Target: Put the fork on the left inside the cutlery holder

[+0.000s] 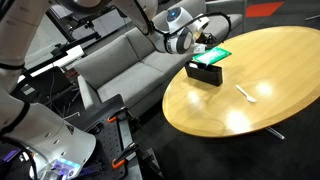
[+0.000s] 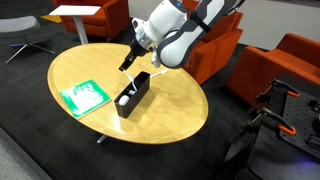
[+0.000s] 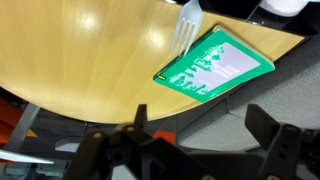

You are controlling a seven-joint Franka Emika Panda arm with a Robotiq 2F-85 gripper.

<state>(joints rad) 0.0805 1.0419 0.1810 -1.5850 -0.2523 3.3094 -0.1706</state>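
In the wrist view the slim pale whitish fork (image 3: 185, 25) is blurred and cut off by the top edge, the dark gripper (image 3: 200, 138) too smeared to tell its grip, while in an exterior view the low black cutlery holder (image 1: 204, 72) hides part of the flat green rectangle (image 1: 216, 52).

Glossy wood table (image 2: 175, 118), matt black cutlery holder (image 2: 132, 97), pale translucent plastic fork (image 3: 186, 25), glossy green card (image 3: 215, 68)

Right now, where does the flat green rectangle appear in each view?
In an exterior view: green rectangle upper centre, behind the cutlery holder.
In an exterior view: left, beside the holder.
Wrist view: upper right, near the table edge.
Shared landmark: the wooden table.
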